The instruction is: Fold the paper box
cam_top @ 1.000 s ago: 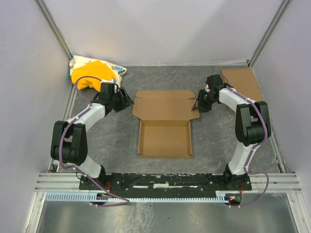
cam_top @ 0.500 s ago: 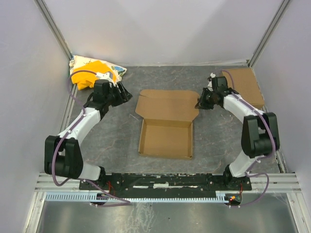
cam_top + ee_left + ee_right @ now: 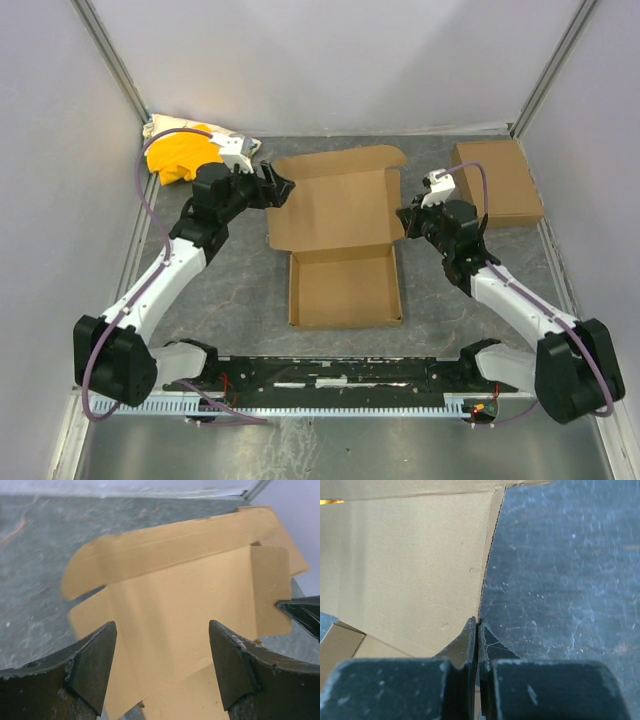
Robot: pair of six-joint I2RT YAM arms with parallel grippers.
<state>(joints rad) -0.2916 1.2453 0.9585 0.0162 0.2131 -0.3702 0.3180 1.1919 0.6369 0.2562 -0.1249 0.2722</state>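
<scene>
The paper box (image 3: pixel 345 290) lies mid-table as a shallow brown tray with its lid (image 3: pixel 335 205) tilted up at the back. My right gripper (image 3: pixel 405 220) is shut on the lid's right edge; in the right wrist view the cardboard edge (image 3: pixel 487 565) runs straight into the pinched right gripper (image 3: pixel 478 630). My left gripper (image 3: pixel 283 187) is open at the lid's upper left corner. In the left wrist view the left gripper (image 3: pixel 162 665) has its jaws wide apart, with the lid (image 3: pixel 190 595) in front of them, untouched. The right gripper's dark tip (image 3: pixel 302 615) shows at the lid's right edge.
A smaller folded brown box (image 3: pixel 497 182) sits at the back right, close behind the right arm. A yellow and white cloth bundle (image 3: pixel 180 155) lies in the back left corner. Pale walls enclose the grey table (image 3: pixel 230 290) on three sides.
The lid went from lying flat to tilted up. The right gripper shut on its right edge and rose. The left gripper moved up to the lid's corner and opened wider.
</scene>
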